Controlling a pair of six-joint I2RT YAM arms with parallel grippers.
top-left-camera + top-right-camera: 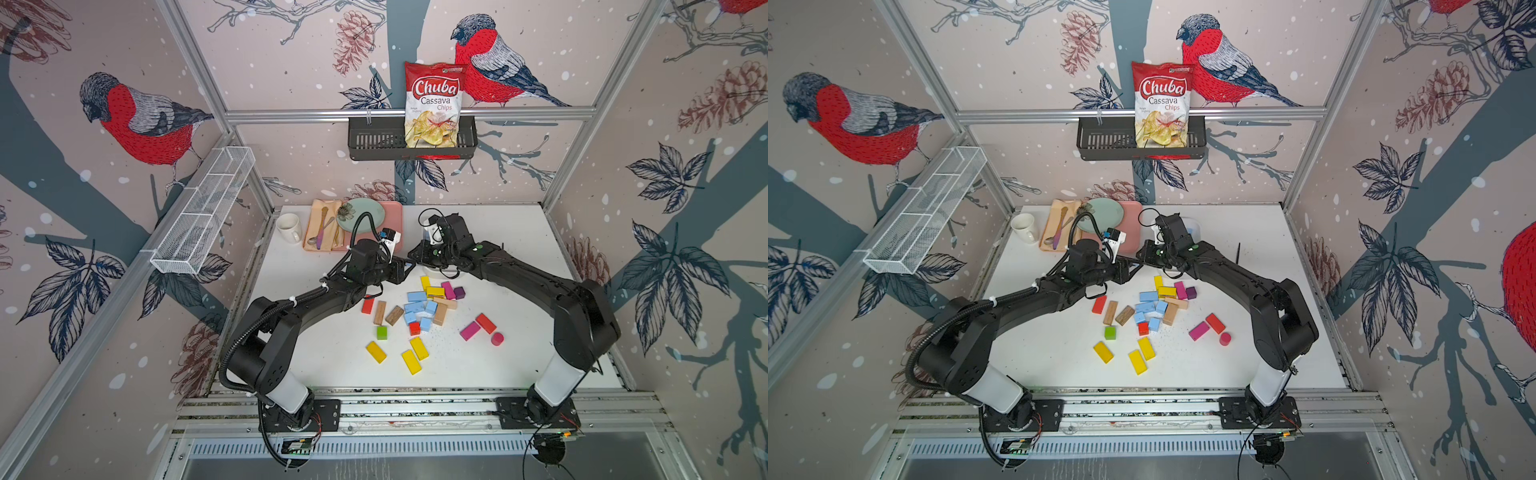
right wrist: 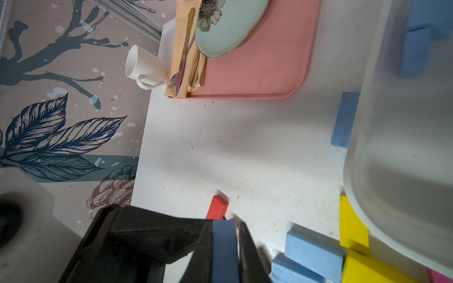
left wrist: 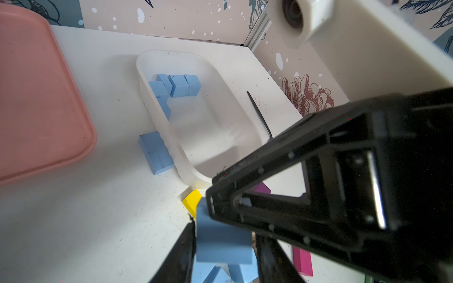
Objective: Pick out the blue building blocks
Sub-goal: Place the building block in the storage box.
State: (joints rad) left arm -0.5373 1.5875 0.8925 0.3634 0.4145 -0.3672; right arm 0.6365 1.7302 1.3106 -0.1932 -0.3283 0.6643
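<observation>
Right gripper [image 2: 225,229] pinches a blue block [image 2: 224,254] in the air near the tub [image 3: 171,137]; whether the left gripper [image 3: 224,230] holds it too we cannot tell, so we should pull away gently and release low inside.

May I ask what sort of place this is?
Probably a robot test booth: an aluminium frame holds printed wall panels, two robot arms are bolted to a rail, and toy blocks lie on the white table.

Pale wallpapered walls [image 1: 291,62] printed with red-breasted birds and pinecones, braced by silver aluminium rails [image 1: 407,113], enclose a scuffed white tabletop [image 1: 332,365].
</observation>
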